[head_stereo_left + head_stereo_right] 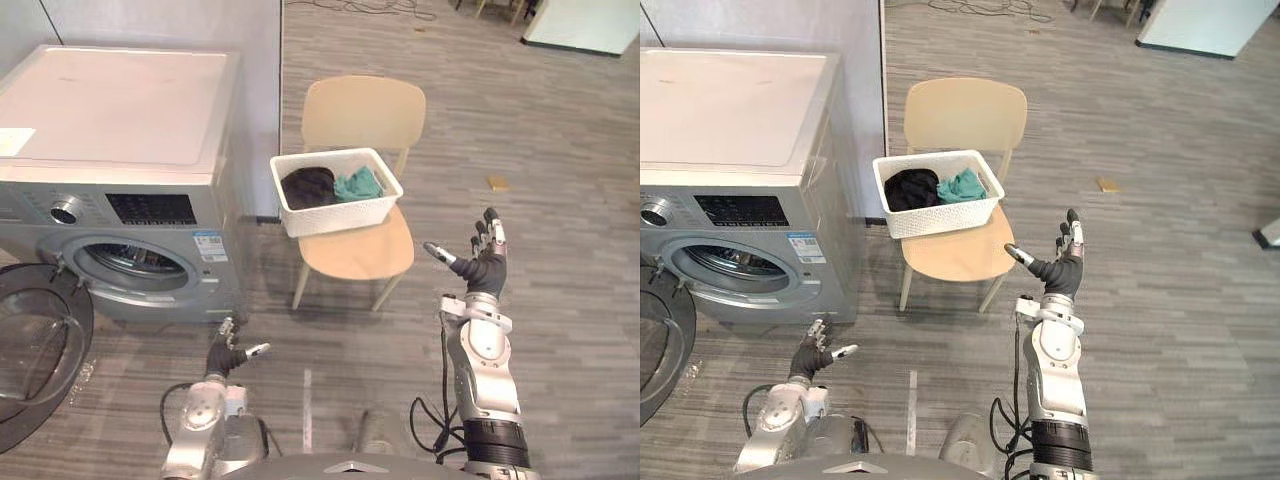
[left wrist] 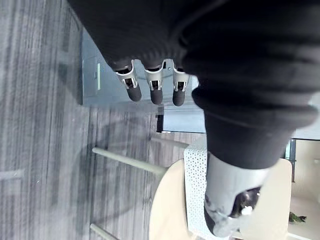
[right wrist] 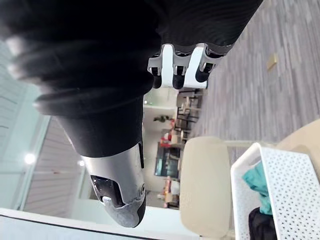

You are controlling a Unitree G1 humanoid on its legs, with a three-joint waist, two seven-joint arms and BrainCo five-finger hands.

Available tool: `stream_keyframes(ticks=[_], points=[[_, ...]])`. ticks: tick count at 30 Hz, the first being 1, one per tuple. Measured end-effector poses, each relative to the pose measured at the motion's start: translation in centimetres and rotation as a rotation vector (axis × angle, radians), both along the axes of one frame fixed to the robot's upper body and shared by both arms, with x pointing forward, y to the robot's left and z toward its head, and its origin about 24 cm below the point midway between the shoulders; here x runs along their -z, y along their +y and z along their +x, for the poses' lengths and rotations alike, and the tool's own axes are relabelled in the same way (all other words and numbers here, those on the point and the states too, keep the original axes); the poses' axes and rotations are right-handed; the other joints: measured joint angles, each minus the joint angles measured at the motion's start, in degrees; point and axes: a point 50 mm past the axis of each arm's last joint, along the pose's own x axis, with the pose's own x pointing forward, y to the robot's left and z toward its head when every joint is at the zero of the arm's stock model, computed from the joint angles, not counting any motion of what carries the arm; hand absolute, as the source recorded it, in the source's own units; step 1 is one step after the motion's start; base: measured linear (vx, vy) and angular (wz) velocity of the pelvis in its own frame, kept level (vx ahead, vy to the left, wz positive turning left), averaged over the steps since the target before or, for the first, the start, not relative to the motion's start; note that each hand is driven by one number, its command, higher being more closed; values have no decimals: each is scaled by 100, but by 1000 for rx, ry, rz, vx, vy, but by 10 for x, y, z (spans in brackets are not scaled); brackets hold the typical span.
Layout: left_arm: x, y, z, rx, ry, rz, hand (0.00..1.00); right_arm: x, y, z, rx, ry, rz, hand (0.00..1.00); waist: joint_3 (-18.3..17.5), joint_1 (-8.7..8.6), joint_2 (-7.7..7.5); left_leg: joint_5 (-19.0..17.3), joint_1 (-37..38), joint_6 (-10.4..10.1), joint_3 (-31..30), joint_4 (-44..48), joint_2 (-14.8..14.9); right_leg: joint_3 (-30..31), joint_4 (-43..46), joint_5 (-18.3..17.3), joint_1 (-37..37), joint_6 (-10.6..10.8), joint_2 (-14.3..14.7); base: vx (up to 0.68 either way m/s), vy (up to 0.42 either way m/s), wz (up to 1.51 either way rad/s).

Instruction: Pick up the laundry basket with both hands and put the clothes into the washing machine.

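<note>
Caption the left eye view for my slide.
Laundry basket of clothes on a chair beside the open-doored washing machine; left hand and right hand open.

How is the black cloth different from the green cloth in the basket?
The black cloth is dark and looks bigger; the green cloth is bright and smaller. The black cloth lies nearer the washing machine, the green cloth farther. Both lie crumpled in the white laundry basket on the chair.

A white perforated laundry basket (image 1: 340, 212) sits upright, holding black and teal clothes (image 1: 308, 186), ahead-left of the right robot hand (image 1: 487, 262), apart. The grey washing machine (image 1: 120, 150), door (image 1: 35, 345) open, stands beyond the left robot hand (image 1: 228, 352).
</note>
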Motion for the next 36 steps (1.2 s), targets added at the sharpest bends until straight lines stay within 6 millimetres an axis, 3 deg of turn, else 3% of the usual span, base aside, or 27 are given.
stream_keyframes(ticks=[3,4,5,6,7,9,11,14,16,18,21,23,25,27,28,30,31,33,36], points=[[0,-3,3,-1,-5,-16,0,-6,-6,1,6,-17,-30,0,-34,-46,62,39,66,-73,-280,-182,63,135,-1989,-212,-147,-66,532,249,-185,58],[0,-4,5,1,-5,-16,0,-9,-10,0,18,-22,-42,0,-23,-63,95,52,65,-195,-474,-215,81,534,-2890,24,-155,2,719,302,-319,89],[1,-4,5,-1,1,-16,0,-10,-15,-1,33,-21,-68,0,-30,-114,105,19,84,-393,-674,-226,87,804,-3393,746,-59,175,800,264,-293,94],[4,-5,5,-5,16,-20,0,-12,-19,-2,46,-18,-93,0,-23,-152,221,-9,107,-496,-787,-235,124,742,-3364,851,5,229,885,280,-343,67],[6,-9,4,-22,22,-45,0,-16,-23,-1,57,-23,-121,0,-79,-49,433,74,94,-613,-878,-359,309,628,-3300,826,25,119,1021,145,-212,32],[8,-15,-1,-27,35,-66,0,-22,-26,-2,63,-39,-136,0,-125,-48,547,173,181,-712,-877,-462,471,445,-3024,539,34,4,1090,138,-263,34],[8,-17,0,-32,34,-77,0,-29,-23,-4,54,-72,-141,0,-138,-51,570,178,227,-726,-890,-358,643,226,-2756,247,130,-129,1168,108,-249,46],[12,-19,-7,-49,53,-107,0,-36,-17,-18,32,-108,-162,0,-132,-33,547,225,-108,-628,-1051,565,910,-248,-2553,-214,443,-296,1260,43,-236,68],[18,-17,-16,-58,88,-107,0,-28,-21,-26,36,-65,-170,0,-160,-29,429,463,-343,-278,-964,941,1023,-544,-2649,-360,693,-377,1229,20,-164,65],[22,-18,-21,-53,116,-108,0,-29,-32,-30,82,-58,-187,0,-195,-50,374,503,-442,-246,-702,744,1013,-623,-2843,-343,755,-419,1118,23,-51,66],[21,-23,-19,-12,109,-107,0,-31,-54,-27,153,-33,-247,0,-198,-83,386,460,-690,-386,-566,-85,675,-609,-3090,-195,727,-506,951,-4,61,52],[25,-22,-29,0,136,-99,0,-30,-61,-2,125,20,-287,0,-182,15,533,990,-590,-652,-561,-647,467,-397,-3169,-47,707,-235,939,28,227,-21],[26,-17,-32,0,143,-87,0,-41,-62,18,97,24,-323,0,-91,-42,557,991,-726,-549,-529,-626,348,-358,-3454,189,699,-85,864,50,241,-20],[19,-15,-26,18,104,-79,0,-73,-62,64,60,34,-412,0,146,-50,633,1025,-956,-443,-343,-623,301,-191,-3879,584,503,6,863,-10,206,-34],[16,-16,-23,27,86,-82,0,-88,-62,77,60,27,-446,0,249,-51,669,1044,-1027,-406,-294,-616,298,-140,-3997,715,466,34,874,-70,134,-47],[7,-20,-15,43,32,-105,0,-142,-65,109,110,11,-550,0,447,91,795,1096,-1398,-314,-71,-609,275,68,-4381,1106,138,96,880,-103,155,-42],[3,-23,-10,48,10,-119,0,-169,-69,115,147,-13,-562,0,624,172,890,1113,-1518,-278,-47,-563,264,85,-4592,1294,116,133,879,-85,137,-23],[2,-27,-9,52,4,-135,0,-190,-70,118,176,-47,-555,0,838,263,925,1103,-1644,-247,-51,-452,273,63,-4751,1416,114,161,889,-41,91,-1],[2,-29,-9,50,3,-151,0,-200,-69,121,195,-52,-541,0,992,314,930,998,-1960,-199,-85,-154,343,19,-4733,1436,-44,177,926,-3,50,3]])
